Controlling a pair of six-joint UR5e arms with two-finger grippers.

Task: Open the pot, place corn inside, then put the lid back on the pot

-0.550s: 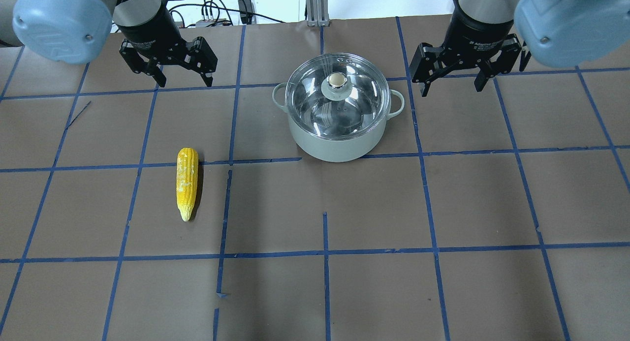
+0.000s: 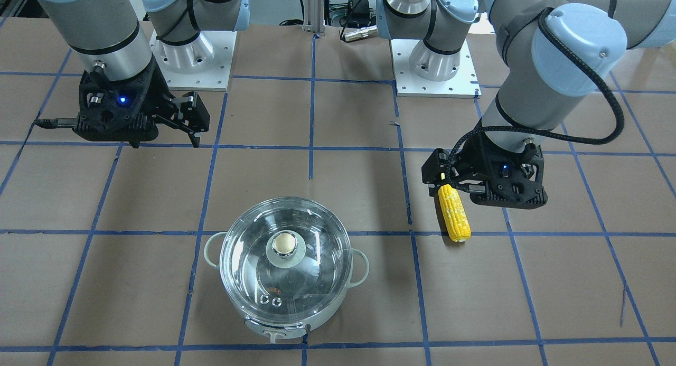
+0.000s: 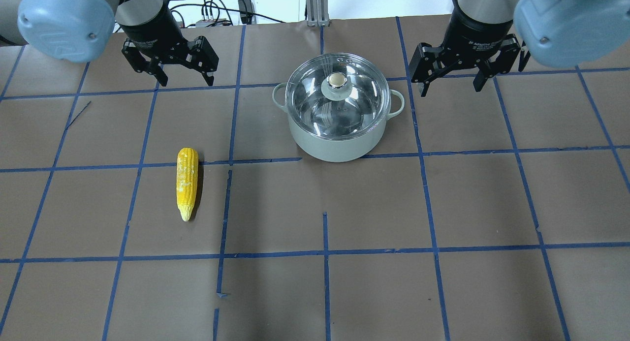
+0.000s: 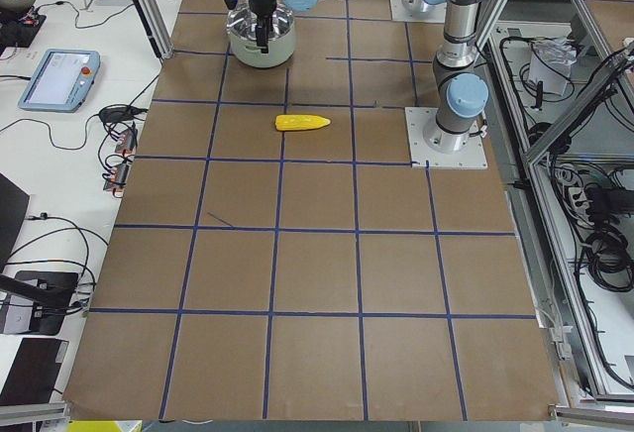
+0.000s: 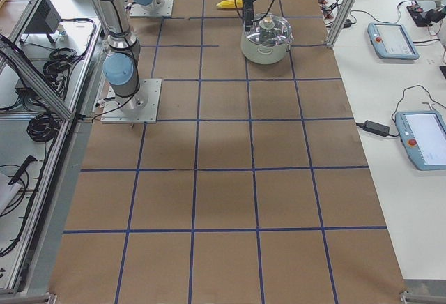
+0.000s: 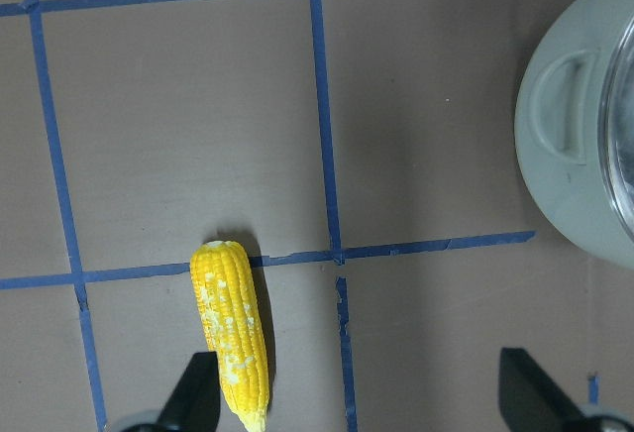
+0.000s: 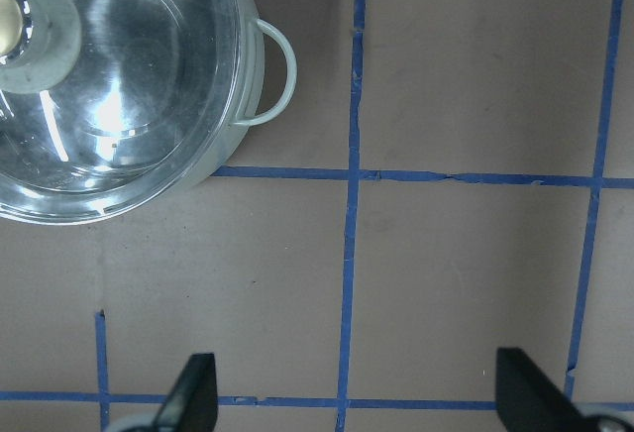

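The pot [image 3: 353, 149] stands at the table's middle with the glass lid [image 3: 315, 102] on it, cream knob [image 3: 337, 79] on top. The yellow corn [image 3: 187, 183] lies flat on the brown table, left of the pot and apart from it. My left gripper [image 3: 186, 81] is open and empty, held high; in the left wrist view the corn [image 6: 233, 348] lies below it, close to one fingertip [image 6: 193, 392]. My right gripper [image 3: 451, 89] is open and empty, high beside the pot's right handle [image 7: 272, 70].
The brown table [image 3: 374, 208] carries a grid of blue tape lines. Both arm bases [image 2: 190, 54] stand on white plates at the table's robot side. Cables lie beyond the table's edge [image 3: 221, 9].
Both grippers have stayed in place. The pot, lid and corn have not moved.
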